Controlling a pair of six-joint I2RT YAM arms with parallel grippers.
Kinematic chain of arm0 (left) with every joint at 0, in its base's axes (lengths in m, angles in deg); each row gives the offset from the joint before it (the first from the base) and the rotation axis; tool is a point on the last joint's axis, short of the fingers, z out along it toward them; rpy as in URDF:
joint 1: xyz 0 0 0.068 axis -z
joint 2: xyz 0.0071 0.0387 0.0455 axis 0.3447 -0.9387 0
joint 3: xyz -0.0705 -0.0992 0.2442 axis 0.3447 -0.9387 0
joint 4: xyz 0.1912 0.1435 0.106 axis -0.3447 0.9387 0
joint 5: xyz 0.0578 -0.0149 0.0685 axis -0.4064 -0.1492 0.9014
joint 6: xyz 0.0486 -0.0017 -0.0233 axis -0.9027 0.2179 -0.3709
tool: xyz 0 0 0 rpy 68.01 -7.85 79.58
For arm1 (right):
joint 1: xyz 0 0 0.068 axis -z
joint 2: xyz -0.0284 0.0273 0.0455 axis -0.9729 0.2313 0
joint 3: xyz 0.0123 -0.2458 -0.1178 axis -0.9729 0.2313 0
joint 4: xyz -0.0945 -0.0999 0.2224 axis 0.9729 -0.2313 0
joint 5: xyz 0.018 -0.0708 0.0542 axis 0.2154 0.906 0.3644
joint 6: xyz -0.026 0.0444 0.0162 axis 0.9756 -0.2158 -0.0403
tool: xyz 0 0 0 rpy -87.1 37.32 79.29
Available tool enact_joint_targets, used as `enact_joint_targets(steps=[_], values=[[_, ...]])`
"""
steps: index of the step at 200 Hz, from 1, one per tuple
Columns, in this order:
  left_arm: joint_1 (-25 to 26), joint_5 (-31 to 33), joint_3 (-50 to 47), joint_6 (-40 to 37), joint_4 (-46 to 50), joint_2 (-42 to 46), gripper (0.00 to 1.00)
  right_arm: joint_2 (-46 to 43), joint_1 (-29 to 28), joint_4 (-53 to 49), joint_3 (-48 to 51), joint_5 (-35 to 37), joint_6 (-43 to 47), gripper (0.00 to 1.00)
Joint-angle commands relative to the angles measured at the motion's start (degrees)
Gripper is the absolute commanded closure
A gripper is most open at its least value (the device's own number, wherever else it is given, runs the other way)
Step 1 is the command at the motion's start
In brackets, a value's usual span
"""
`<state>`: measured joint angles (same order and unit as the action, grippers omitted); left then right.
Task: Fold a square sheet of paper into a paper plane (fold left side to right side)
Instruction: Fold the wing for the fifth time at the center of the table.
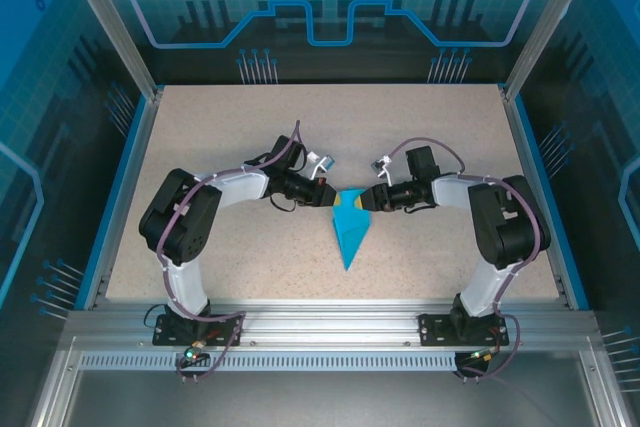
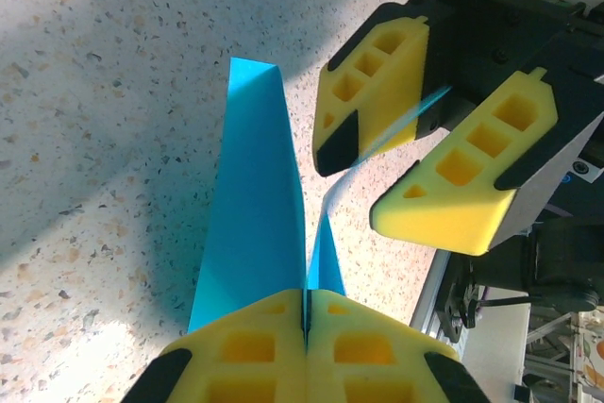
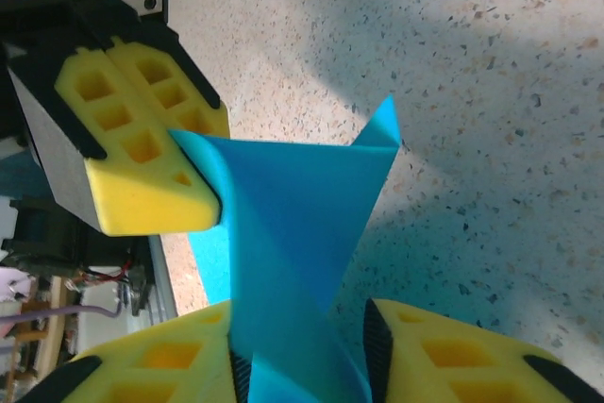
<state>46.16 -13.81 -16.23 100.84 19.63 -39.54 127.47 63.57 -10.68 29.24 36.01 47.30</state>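
Observation:
The paper plane is a teal-blue folded dart lying mid-table, its point toward the arm bases. My left gripper is at its far wide end, shut on the paper's edge, which shows as a thin blue line between the pressed yellow pads. My right gripper faces it from the right. In the left wrist view the right gripper has its fingers apart with a raised flap's thin edge running between them. In the right wrist view the flap rises between my own separated fingers toward the left gripper.
The speckled beige table has a blue rim on its sides and an aluminium rail along the near edge where both arms are bolted. Glass walls enclose the back and sides.

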Motion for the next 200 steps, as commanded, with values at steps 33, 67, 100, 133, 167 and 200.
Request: enact_joint_targets(steps=[33, 67, 100, 133, 167, 200], values=[[-0.3, 3.1, 2.1, -3.9, 5.4, 0.6, 0.66, -2.0, 1.0, -10.4, -5.0, 2.5, 2.7, 0.88], [-0.2, 11.7, 2.2, -5.6, 9.8, 7.4, 0.38, -2.0, 0.5, -18.2, -8.1, 6.5, -0.3, 0.95], [3.6, 22.3, 1.0, -8.2, 15.7, 15.6, 0.35, -1.8, -0.3, -22.5, -9.8, 10.4, -8.4, 0.94], [13.4, 31.8, -0.9, -8.4, 20.4, 20.5, 0.34, -1.0, -2.6, -24.1, -11.0, 14.0, -16.5, 0.92], [23.2, 41.8, -1.6, -5.2, 22.6, 20.6, 0.31, -0.7, -3.9, -23.6, -12.3, 17.5, -24.1, 0.92], [29.7, 47.5, 1.6, -1.8, 25.0, 15.9, 0.27, -1.1, -4.7, -23.6, -13.2, 20.5, -28.0, 0.93]])
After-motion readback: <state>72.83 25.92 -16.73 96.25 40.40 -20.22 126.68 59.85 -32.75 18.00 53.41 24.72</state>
